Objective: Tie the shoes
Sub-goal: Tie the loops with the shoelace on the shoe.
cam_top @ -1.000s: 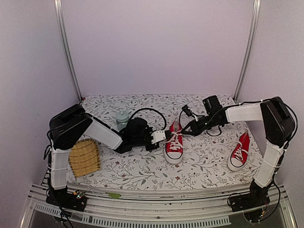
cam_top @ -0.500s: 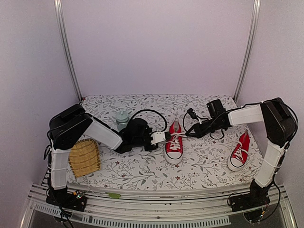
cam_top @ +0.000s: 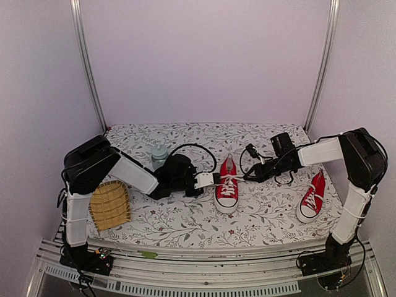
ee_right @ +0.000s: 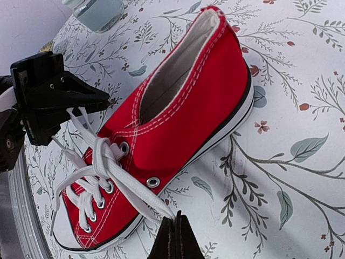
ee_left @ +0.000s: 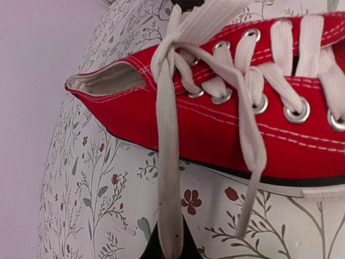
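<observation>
Left wrist view, left end effector (ee_left: 167, 247) mostly cut off, clamped on lace (ee_left: 166, 162), right end effector (ee_right: 173, 238) likewise.

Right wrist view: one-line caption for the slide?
Mid-tie on the red sneaker: right gripper shut on one loop of the white lace, left gripper pinching the other, both loops taut.

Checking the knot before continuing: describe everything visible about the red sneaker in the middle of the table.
The small red canvas low-top sneaker with white rubber toe cap and sole stands upright on the floral tablecloth, toe toward the arms. Its white laces are tied in a bow; the left fingers and right fingers each pinch one loop, pulled sideways.
</observation>
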You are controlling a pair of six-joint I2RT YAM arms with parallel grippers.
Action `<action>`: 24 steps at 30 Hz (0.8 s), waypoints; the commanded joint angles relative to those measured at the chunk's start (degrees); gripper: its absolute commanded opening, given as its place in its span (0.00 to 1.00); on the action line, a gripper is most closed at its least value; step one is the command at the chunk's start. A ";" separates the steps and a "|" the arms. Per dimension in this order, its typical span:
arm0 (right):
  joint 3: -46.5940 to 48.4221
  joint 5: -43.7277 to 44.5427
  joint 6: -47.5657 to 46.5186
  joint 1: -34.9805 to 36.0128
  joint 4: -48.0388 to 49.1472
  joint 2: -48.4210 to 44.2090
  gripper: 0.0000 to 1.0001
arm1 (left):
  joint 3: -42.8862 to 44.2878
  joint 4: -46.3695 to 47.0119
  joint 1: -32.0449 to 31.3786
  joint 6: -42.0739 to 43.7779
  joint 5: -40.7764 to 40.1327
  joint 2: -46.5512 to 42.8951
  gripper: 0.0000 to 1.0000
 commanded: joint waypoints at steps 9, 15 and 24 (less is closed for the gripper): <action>-1.76 0.02 -0.16 -1.42 -0.03 -0.06 0.01 | -0.32 -2.78 1.65 0.79 1.19 -0.62 0.00; -1.95 -0.56 -0.35 -1.47 -0.78 0.81 0.01 | -0.04 -3.14 1.64 0.80 1.54 -0.22 0.00; -1.46 -2.54 0.83 -2.16 -1.58 3.22 0.01 | -0.04 -3.27 1.95 0.73 1.23 -0.19 0.00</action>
